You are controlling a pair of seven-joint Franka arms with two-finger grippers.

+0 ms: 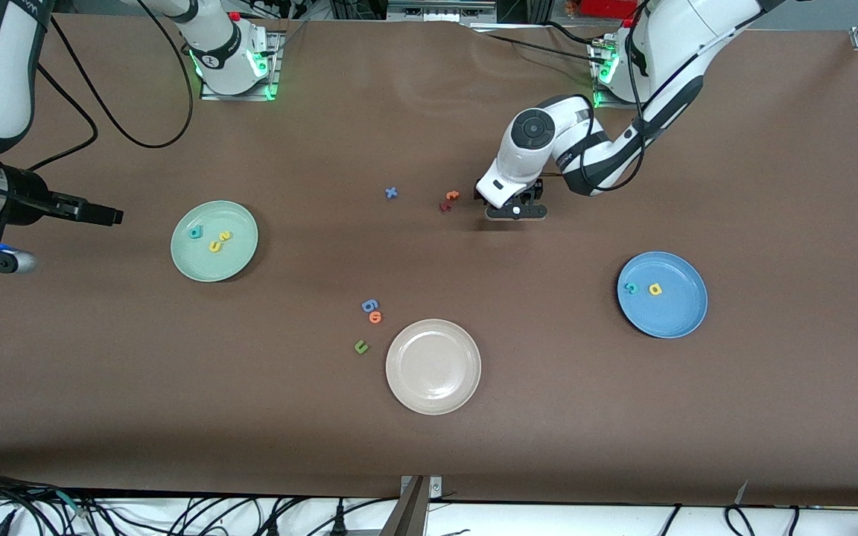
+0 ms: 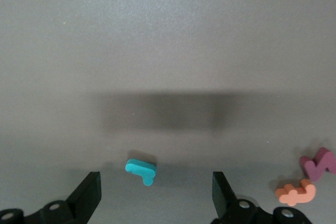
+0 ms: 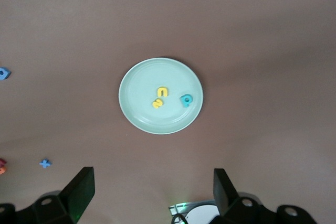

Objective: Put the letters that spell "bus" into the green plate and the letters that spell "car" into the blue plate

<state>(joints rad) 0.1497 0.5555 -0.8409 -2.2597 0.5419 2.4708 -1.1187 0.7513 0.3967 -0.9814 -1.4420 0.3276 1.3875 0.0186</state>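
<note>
Bus sits done in the pale mint-green round plate [image 1: 214, 240]; blue round plate [image 1: 662, 295] lacks only the small teal foam r [image 2: 141, 169], between the left pincer's [image 2: 156, 192] wide fingers; right pincer [image 3: 152, 192] waits wide, high above the green plate

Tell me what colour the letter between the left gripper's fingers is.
Teal letter, clearest in the left wrist view.

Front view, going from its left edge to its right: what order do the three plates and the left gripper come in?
green plate → beige plate → left gripper → blue plate
</note>
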